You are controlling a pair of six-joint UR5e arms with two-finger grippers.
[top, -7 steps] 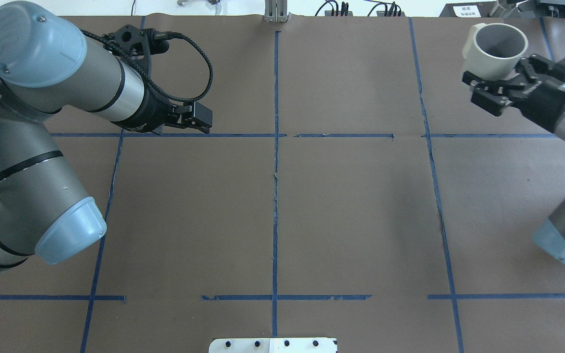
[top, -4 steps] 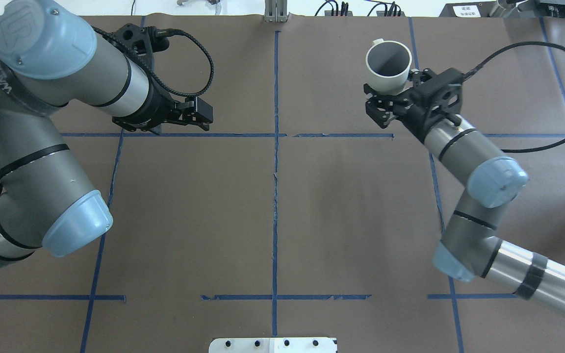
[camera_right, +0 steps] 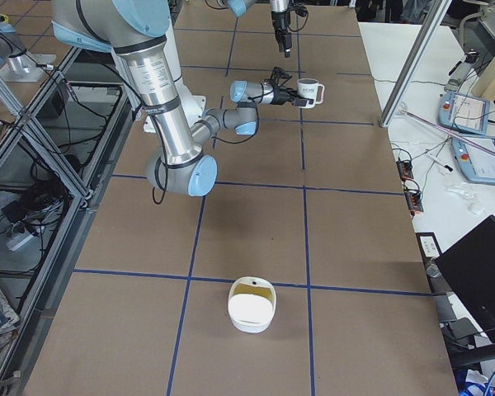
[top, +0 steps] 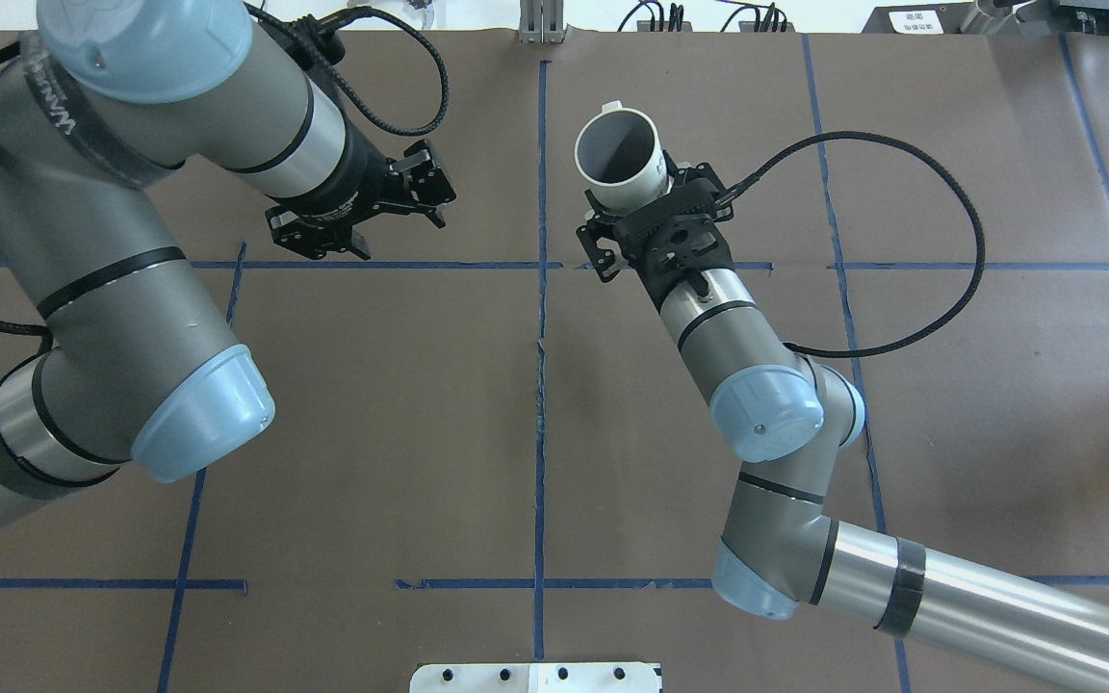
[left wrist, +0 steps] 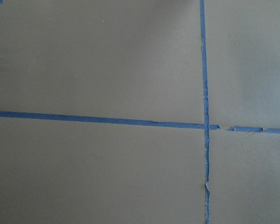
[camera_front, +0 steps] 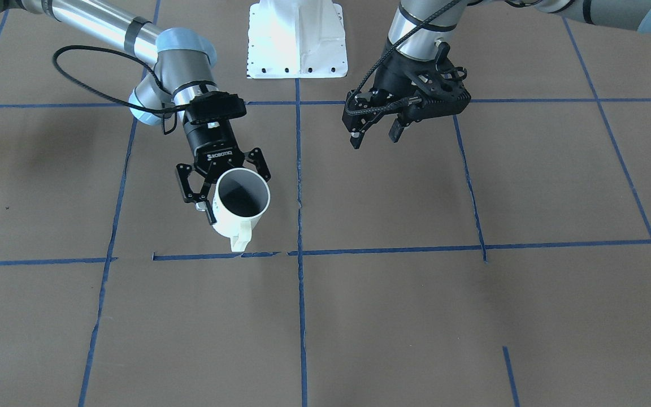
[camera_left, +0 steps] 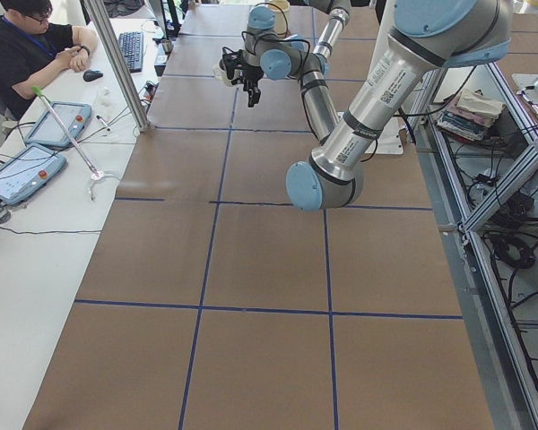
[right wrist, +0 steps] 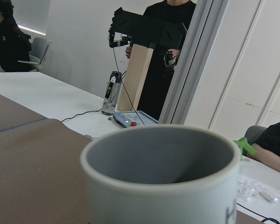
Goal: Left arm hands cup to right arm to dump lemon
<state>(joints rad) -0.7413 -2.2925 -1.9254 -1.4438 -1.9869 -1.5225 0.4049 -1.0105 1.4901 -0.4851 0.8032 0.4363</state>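
Listed from the table's right end, nearest first:

1. White rounded container (camera_right: 252, 307), yellow showing inside, lying on the brown paper-covered table (camera_right: 355, 239) gridded with blue tape lines (camera_right: 304, 190); sitting well apart from both arms
2. Right gripper (camera_front: 229, 189), chunky black two-finger unit with white ROBOTIQ lettering: jaws clamping the body of the cup from either side
3. White ribbed cup with dark lettering, grey inside and squarish loop handle (camera_front: 239, 209): held upright, mouth up, handle pointing away from the robot, just to the robot's right of the centre tape line; its base is well clear of the paper
4. Left gripper (camera_front: 375, 135), black open-frame skeletal unit with looped cable: thin fingers standing apart, pointing down at the table, hanging across the centre line from the cup, clear of it
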